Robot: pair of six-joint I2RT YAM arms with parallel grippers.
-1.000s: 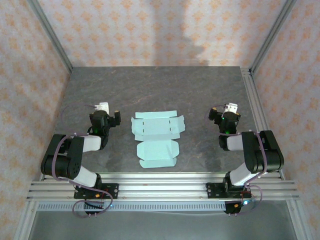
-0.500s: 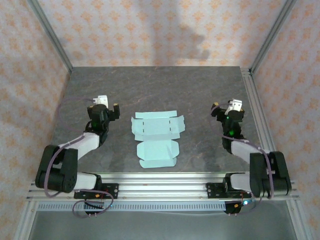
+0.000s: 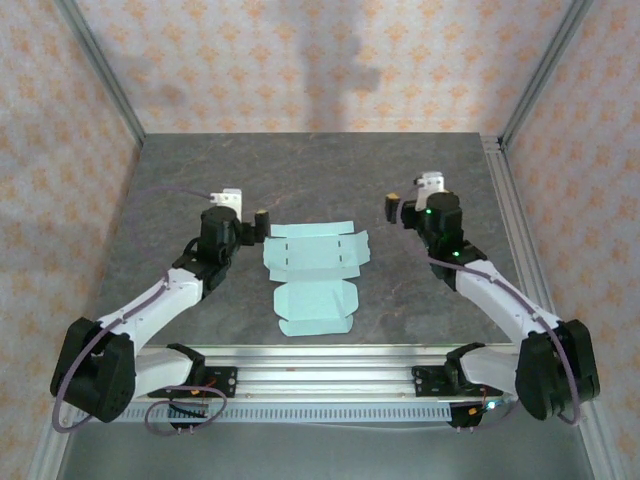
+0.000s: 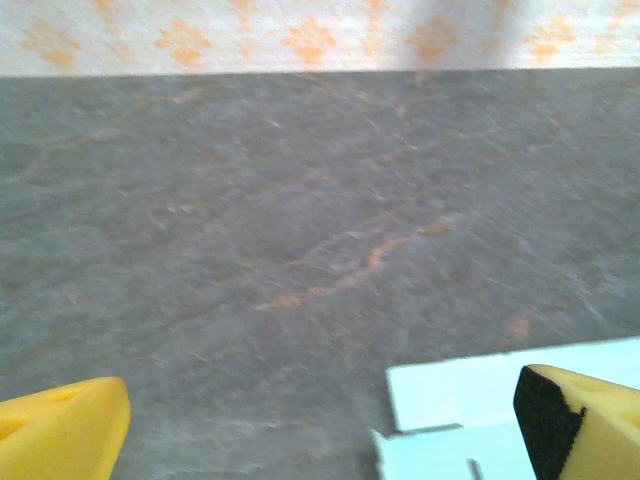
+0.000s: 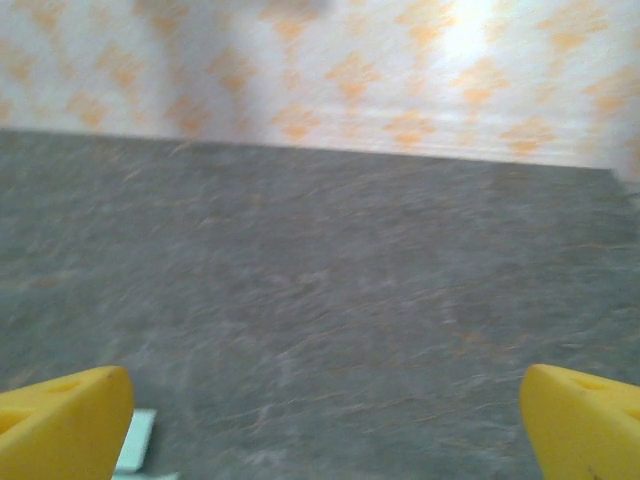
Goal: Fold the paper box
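A grey stone-look table (image 3: 320, 170) stands between orange-patterned walls (image 3: 300, 60).

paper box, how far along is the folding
Done: nothing yet. The paper box lies flat and unfolded on the table, flaps spread. In hand: the left gripper and right gripper, both open and empty, are at either end of its far panel, not gripping it. Left: every fold.
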